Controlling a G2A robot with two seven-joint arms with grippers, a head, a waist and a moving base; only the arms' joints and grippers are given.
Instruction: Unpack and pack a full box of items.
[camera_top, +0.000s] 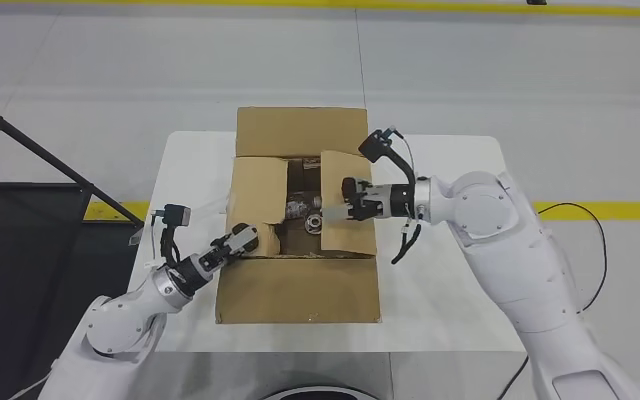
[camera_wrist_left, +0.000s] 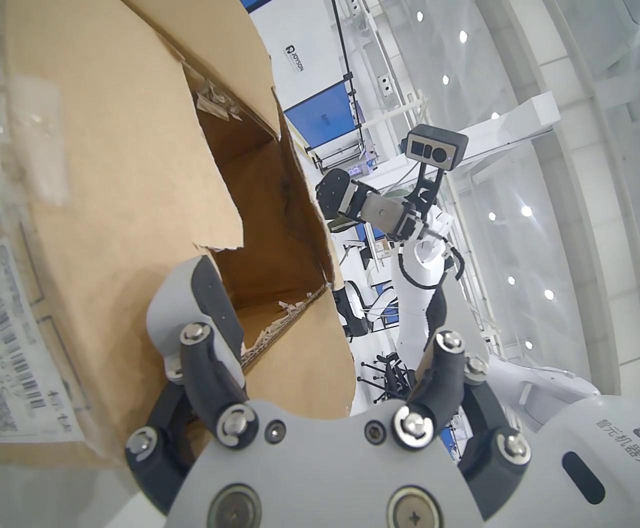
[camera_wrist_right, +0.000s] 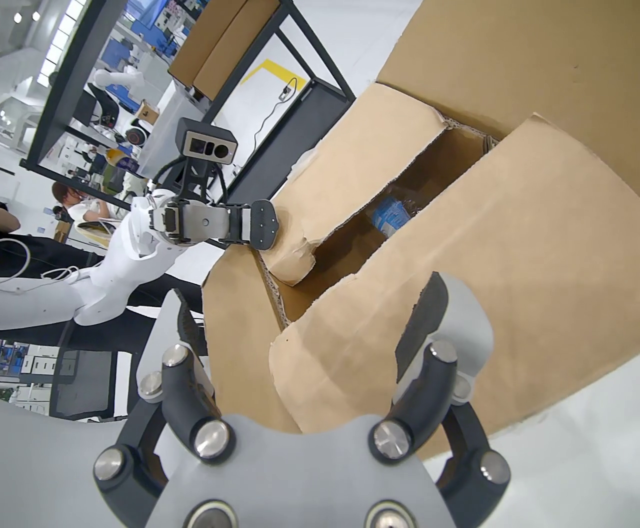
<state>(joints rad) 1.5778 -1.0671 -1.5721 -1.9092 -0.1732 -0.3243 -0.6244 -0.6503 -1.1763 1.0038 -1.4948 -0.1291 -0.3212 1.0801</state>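
Standing in the middle of a white table (camera_top: 450, 290), a brown corrugated cardboard box (camera_top: 300, 290) is seen with its flaps partly opened. The ragged-edged left flap (camera_top: 255, 190) is beneath the left gripper (camera_top: 243, 238), its fingers spread apart. The smoother right flap (camera_top: 350, 235) is likewise beneath the right gripper (camera_top: 348, 190), also spread. A crinkled clear plastic bottle (camera_wrist_right: 392, 215) with a blue label is glimpsed inside.

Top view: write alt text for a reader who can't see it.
A cardboard box sits on a white table with its inner flaps partly raised, the left claw at the left flap and the right claw at the right flap. Items show in the gap between the flaps.
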